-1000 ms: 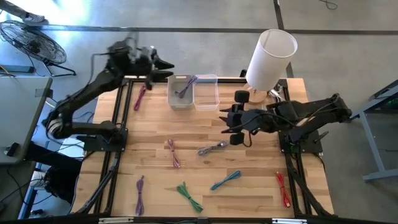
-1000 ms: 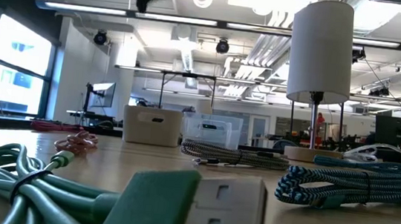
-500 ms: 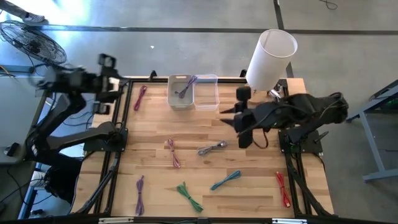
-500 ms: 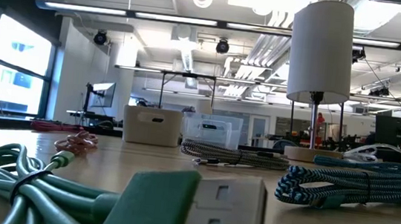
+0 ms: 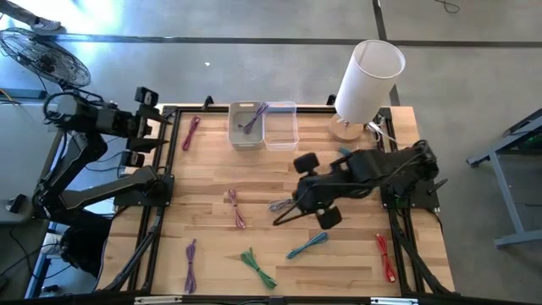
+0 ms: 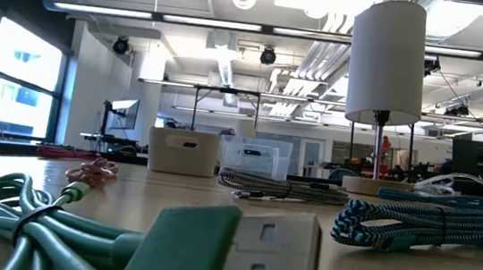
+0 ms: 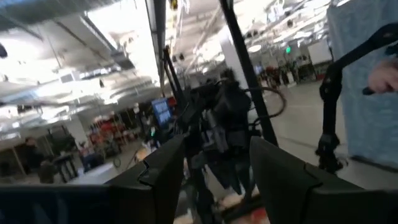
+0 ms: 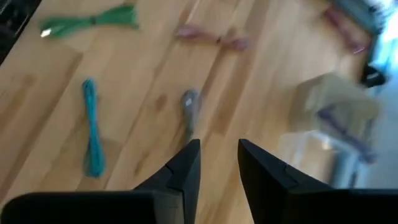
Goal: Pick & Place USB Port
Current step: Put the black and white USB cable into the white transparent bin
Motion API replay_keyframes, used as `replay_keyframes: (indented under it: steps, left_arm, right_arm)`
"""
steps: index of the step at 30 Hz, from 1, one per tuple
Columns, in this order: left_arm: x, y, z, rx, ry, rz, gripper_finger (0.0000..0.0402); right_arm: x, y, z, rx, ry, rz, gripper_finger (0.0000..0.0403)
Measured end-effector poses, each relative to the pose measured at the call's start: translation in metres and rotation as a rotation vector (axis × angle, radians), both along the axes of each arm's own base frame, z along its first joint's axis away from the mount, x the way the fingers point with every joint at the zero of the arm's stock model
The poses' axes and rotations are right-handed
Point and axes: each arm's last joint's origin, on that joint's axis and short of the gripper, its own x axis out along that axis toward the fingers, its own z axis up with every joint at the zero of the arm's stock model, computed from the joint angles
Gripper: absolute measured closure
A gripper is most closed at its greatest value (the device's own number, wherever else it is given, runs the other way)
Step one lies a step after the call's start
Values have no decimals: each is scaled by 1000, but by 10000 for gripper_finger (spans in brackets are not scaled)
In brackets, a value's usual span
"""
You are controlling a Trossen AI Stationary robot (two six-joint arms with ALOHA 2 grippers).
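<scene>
The grey braided USB cable lies coiled flat mid-table; it also shows in the right wrist view and the low view. My right gripper hangs open well above it, slanting down from the table's right, touching nothing. My left gripper is open and empty, pulled back beyond the table's left edge. A grey bin at the far edge holds a purple cable; the clear bin stands beside it.
Other coiled cables lie about: pink, salmon, purple, green, teal, red. A white lamp stands at the far right corner. Bare wood lies between the bins and the grey cable.
My left arm has drawn back from over the grey bin to beyond the table's left edge. My right gripper, already near the table's middle, has swung toward the near side, dropping and tipping down over the grey cable. No cable has moved.
</scene>
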Motion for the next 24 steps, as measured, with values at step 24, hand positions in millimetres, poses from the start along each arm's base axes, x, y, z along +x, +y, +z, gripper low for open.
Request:
replay_keyframes:
  steps: [24]
  left_arm:
    - [7, 5, -34, -73, 280, -7, 222]
  right_arm:
    - [47, -43, -166, 194, 161, -336, 283]
